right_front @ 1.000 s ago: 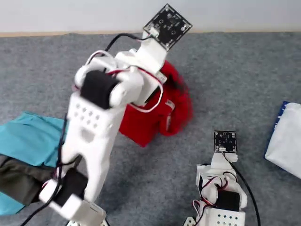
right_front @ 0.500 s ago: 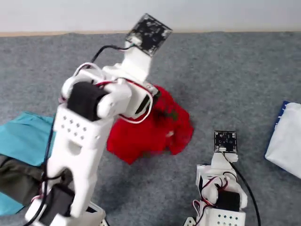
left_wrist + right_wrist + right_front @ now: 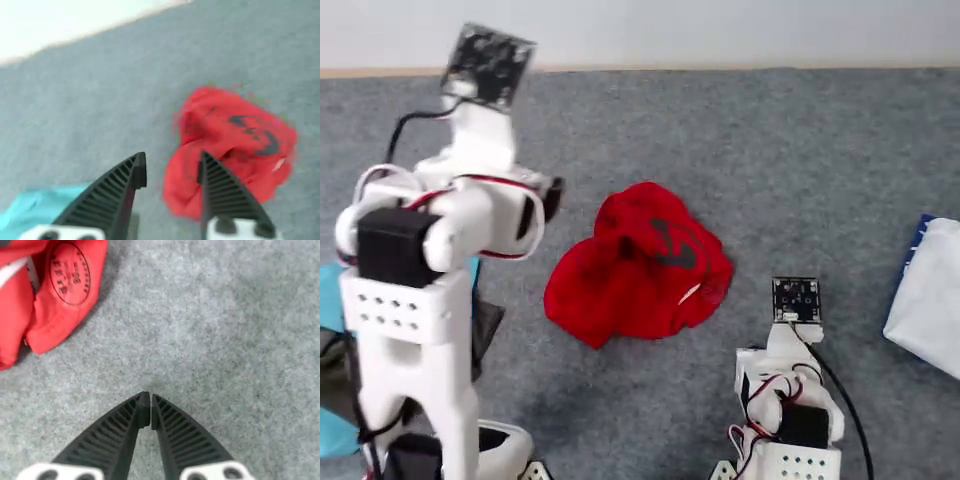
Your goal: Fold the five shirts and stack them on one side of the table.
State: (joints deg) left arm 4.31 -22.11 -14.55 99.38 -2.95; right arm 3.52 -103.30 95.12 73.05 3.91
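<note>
Red shirt crumpled in a loose heap mid-bench, not folded, dark print on top. Nothing lying on it, neither arm touching it.

Left pincer apart, nothing between the fingers, held above bare bench just beside the red shirt, on its teal-shirt side. Left arm upright, clear of the red shirt.

Right pincer together, empty, pointed at bare bench near the red shirt's edge, where a round printed label shows. Cannot tell whether the tips touch the bench. Right arm tucked low, just beside the red shirt's near corner.

Teal shirt well apart from the red shirt, beyond the left arm; mostly hidden by that arm and cut off at the frame edge. Dark garment next to it, closer to the red shirt, also largely covered by the arm; which one overlaps the other unclear.

White cloth well apart from the red shirt on the opposite side, blue strip along one edge, cut off by the frame; folded or not hard to judge.
</note>
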